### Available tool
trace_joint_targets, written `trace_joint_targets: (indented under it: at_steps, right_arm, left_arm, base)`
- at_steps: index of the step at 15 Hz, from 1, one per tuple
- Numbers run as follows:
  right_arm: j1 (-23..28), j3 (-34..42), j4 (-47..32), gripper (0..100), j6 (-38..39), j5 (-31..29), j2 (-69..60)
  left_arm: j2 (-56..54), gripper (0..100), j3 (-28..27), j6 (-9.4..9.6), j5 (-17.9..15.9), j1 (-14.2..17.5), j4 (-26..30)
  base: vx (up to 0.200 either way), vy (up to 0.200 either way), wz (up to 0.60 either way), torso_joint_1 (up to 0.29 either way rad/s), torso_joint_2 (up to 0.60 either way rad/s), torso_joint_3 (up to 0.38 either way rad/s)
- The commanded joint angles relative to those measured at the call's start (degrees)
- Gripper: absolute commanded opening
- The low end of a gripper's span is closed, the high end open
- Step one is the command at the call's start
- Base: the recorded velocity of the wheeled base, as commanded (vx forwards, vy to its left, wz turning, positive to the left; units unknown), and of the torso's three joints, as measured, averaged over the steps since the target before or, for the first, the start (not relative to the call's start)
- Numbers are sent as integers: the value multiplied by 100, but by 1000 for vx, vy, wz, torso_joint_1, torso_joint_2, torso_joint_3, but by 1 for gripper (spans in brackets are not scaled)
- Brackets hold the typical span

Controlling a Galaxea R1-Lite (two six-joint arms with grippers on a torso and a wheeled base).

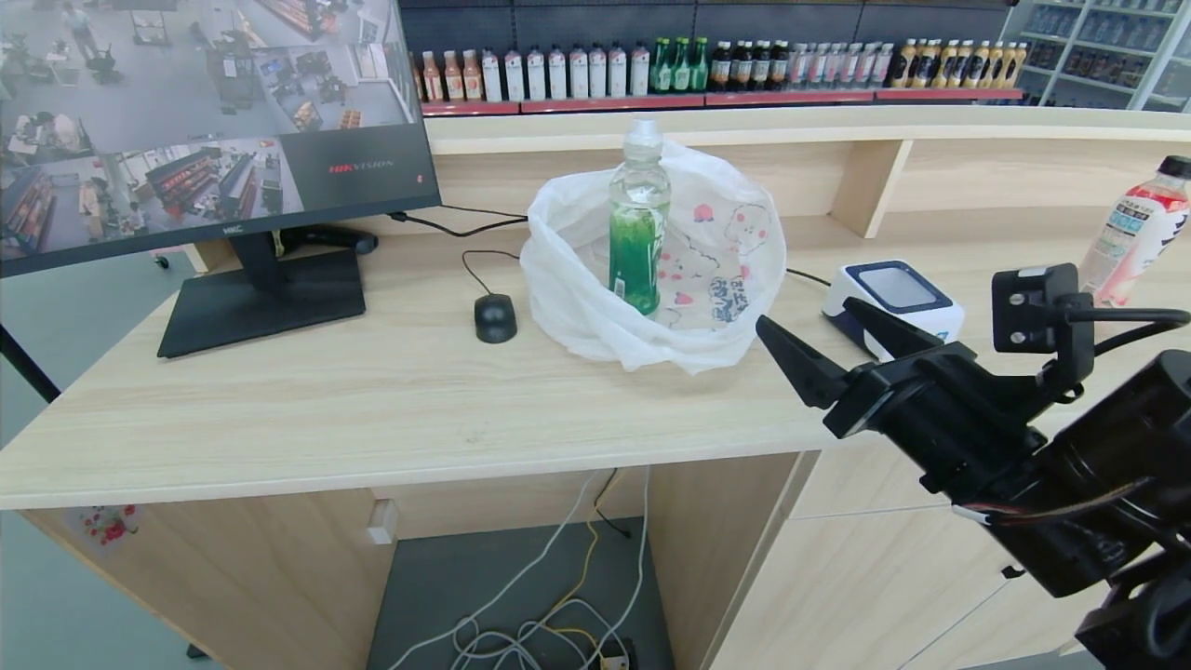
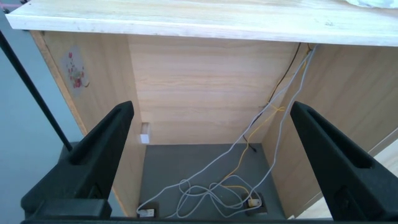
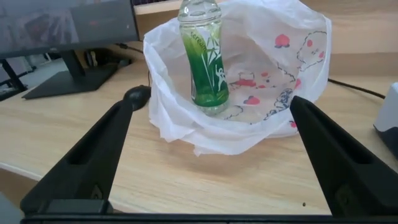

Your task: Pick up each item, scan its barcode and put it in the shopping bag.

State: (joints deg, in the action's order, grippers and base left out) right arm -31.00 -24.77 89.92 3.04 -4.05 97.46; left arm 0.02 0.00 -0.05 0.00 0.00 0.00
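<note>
in white bag (image 1: pixel 577 298), upright clear green-labelled bottle (image 1: pixel 637 242), left pincer (image 2: pixel 211 109) and right pincer (image 1: pixel 802 314) apart

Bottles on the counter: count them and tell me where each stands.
2. A green bottle stands upright inside the shopping bag; a pink-labelled bottle stands at the counter's right end, beyond the scanner. The bag's folds could hide another.

Place: shop checkout | shelves of bottled drinks (image 1: pixel 707 65) | barcode scanner (image 1: pixel 895 296) | probably CCTV monitor (image 1: pixel 186 121)
</note>
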Motion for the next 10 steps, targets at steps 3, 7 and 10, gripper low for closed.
trace_joint_targets:
  at_steps: [3,7,10]
  right_arm:
    - [15,-265,8,100,4,0,150]
    - [15,-617,8,100,-40,0,133]
    - [15,-617,8,100,-66,0,71]
  left_arm:
    - [-2,100,0,-4,0,0,0]
    - [-2,100,0,-13,0,0,0]
    - [-2,100,0,-13,0,0,0]
  base:
    - [0,-200,0,2,1,5]
    - [0,-200,0,4,5,2]
    - [0,-200,0,-1,4,4]
